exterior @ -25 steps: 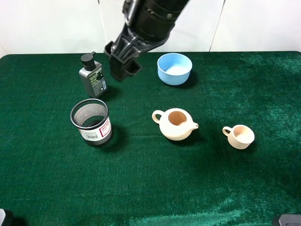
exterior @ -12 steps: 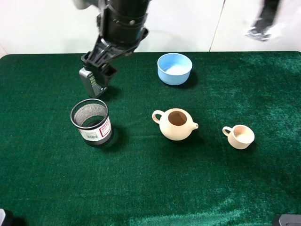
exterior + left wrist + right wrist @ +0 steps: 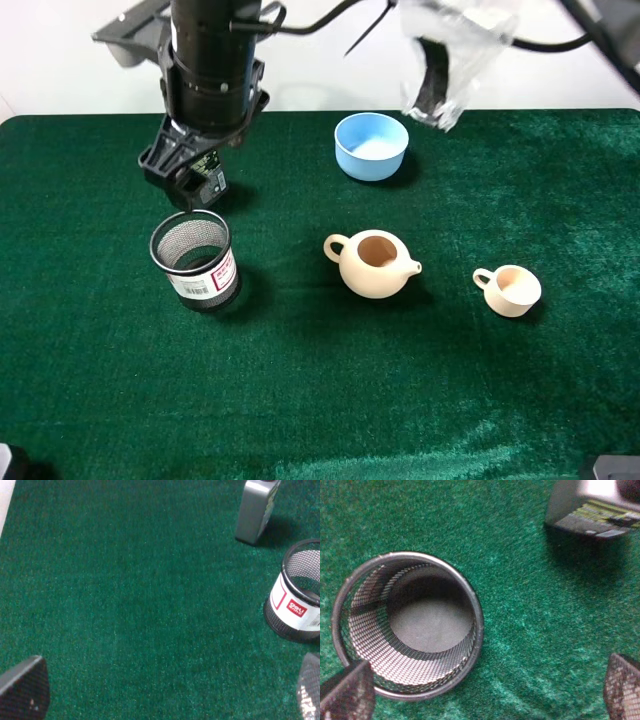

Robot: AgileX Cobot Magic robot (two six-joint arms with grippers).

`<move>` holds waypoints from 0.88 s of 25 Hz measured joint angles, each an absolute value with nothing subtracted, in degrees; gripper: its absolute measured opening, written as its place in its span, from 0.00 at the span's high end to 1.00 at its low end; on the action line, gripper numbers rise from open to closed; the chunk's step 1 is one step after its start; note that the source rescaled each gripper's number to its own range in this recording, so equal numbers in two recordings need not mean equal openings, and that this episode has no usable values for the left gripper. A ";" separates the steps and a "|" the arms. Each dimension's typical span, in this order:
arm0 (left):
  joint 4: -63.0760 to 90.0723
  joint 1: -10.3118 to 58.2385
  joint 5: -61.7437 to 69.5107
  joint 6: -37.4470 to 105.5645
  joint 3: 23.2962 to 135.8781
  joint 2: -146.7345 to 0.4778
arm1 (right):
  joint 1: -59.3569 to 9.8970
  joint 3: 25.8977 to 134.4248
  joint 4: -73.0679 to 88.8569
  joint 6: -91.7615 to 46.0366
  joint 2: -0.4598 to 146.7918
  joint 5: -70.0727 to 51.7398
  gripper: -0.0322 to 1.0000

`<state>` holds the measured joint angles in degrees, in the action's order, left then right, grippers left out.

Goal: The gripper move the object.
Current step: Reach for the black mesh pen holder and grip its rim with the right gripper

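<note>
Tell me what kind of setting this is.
Likely a robot lab test bench: green velvety tablecloth, white wall behind, the right gripper above staged props like a mesh pen cup and teapot.

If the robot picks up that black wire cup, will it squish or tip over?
Probably light: the mesh cup is thin wire and looks empty. Likely stiff at its solid rim, though a hard squeeze might dent it. Standing upright on soft cloth, a high push could tip it.

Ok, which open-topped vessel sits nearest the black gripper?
The black wire-mesh pen cup with the white-and-red label, close by the right gripper. The light-blue bowl, cream lidless teapot and small cream cup stand farther across the cloth.
</note>
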<state>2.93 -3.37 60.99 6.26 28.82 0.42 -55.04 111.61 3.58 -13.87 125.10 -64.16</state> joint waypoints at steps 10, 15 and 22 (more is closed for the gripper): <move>2.93 -3.37 60.99 6.26 28.82 0.42 | -55.15 112.03 3.40 -13.87 129.91 -60.82 0.00; 2.93 -3.37 60.99 6.26 28.82 0.42 | -55.15 112.21 3.40 -13.87 132.47 -59.75 0.00; 2.93 -3.37 60.99 6.26 28.82 0.42 | -55.15 112.27 1.85 -13.87 135.14 -59.24 0.00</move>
<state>2.93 -3.37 60.99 6.26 28.82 0.42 -55.15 112.27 1.85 -13.87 135.14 -59.24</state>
